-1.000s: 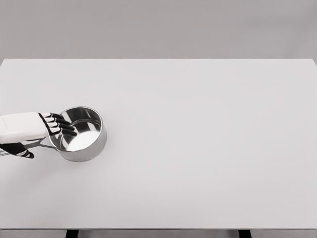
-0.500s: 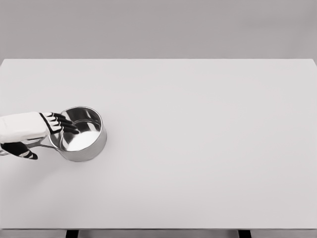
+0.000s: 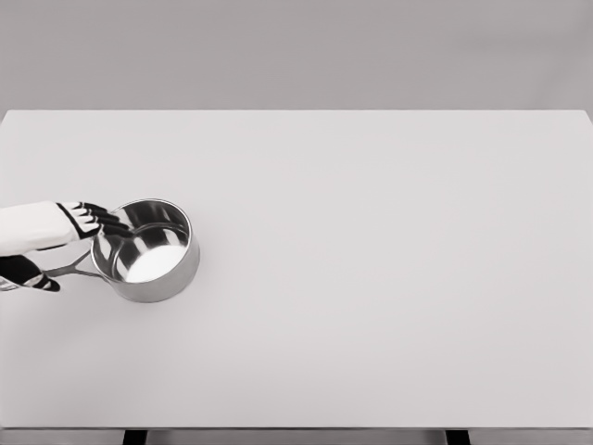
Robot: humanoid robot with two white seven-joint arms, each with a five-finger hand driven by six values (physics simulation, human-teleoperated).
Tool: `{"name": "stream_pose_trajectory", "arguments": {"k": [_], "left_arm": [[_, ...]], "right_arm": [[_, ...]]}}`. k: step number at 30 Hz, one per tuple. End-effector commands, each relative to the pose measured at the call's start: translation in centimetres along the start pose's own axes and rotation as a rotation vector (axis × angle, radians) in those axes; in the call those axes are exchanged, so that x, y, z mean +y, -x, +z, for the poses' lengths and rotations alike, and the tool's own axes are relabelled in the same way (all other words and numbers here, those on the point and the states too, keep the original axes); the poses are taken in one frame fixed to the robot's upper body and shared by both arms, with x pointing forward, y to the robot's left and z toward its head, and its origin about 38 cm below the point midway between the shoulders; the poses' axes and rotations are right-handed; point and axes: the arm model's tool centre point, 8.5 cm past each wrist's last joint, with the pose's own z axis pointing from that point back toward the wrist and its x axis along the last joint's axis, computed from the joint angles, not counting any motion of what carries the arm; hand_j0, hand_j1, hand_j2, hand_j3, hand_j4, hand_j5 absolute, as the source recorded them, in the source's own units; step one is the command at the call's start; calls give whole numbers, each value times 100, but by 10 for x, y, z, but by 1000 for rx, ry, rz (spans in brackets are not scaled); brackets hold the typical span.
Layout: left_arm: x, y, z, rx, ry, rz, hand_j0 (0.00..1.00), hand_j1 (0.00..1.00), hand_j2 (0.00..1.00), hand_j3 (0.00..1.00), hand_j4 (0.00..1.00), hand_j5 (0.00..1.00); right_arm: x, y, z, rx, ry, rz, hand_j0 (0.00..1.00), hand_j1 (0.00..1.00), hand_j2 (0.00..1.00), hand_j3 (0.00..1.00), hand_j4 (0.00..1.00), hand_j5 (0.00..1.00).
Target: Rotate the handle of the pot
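The left hand reaches in from the left edge, its dark fingers spread and loosely extended over the far-left rim of the pot, gripping nothing. The pot sits at the left of the table, its thin handle pointing left beneath the hand. It looks like stiff, smooth steel, probably slippery and fairly light; the handle seems the best place to hold. Nothing stands in the way. The right hand is out of view.
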Motion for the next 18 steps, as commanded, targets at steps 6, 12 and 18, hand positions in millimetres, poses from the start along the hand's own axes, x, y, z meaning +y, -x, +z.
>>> {"name": "stream_pose_trajectory", "arguments": {"k": [6, 12, 18], "left_arm": [[0, 8, 5, 25, -6, 18, 100, 100, 100, 100, 100, 100], [2, 12, 9, 40, -12, 17, 100, 100, 100, 100, 100, 100], [6, 14, 11, 52, -23, 8, 100, 100, 100, 100, 100, 100]], "right_arm": [[0, 0, 0, 0, 0, 0, 100, 100, 100, 100, 100, 100], [0, 0, 0, 0, 0, 0, 100, 100, 100, 100, 100, 100], [0, 0, 0, 0, 0, 0, 100, 100, 100, 100, 100, 100]]}}
